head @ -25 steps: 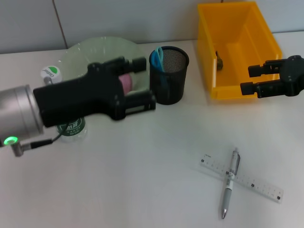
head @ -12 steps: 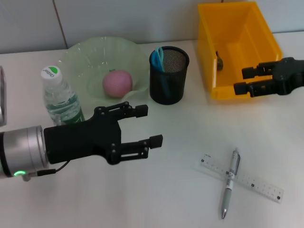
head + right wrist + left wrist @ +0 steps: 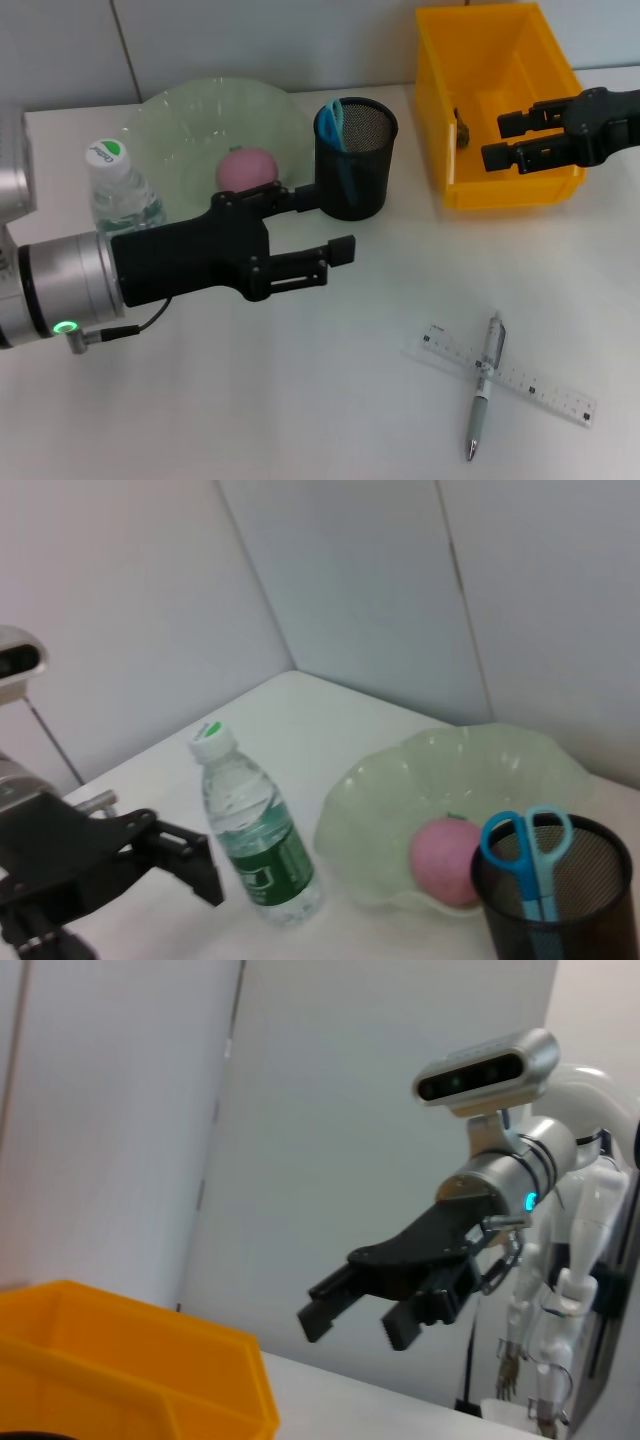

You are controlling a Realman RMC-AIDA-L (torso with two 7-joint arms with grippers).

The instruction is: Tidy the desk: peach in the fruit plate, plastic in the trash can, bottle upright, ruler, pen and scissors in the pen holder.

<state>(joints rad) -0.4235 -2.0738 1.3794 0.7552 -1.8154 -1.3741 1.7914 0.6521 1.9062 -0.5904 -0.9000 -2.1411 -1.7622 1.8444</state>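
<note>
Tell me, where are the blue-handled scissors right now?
In the head view, the blue-handled scissors stand handles-up in the black mesh pen holder, at the table's far middle, between the pale green fruit plate and the yellow bin.

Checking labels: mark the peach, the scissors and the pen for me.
peach [image 3: 245, 168], head view, on its pink top, in the fruit plate.
scissors [image 3: 525, 836], right wrist view, on the blue handle loops above the pen holder.
pen [image 3: 482, 398], head view, mid-barrel, lying across the ruler.

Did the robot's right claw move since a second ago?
Yes. The right gripper has slid up and leftward in the head view, still over the yellow bin's inside.
</note>
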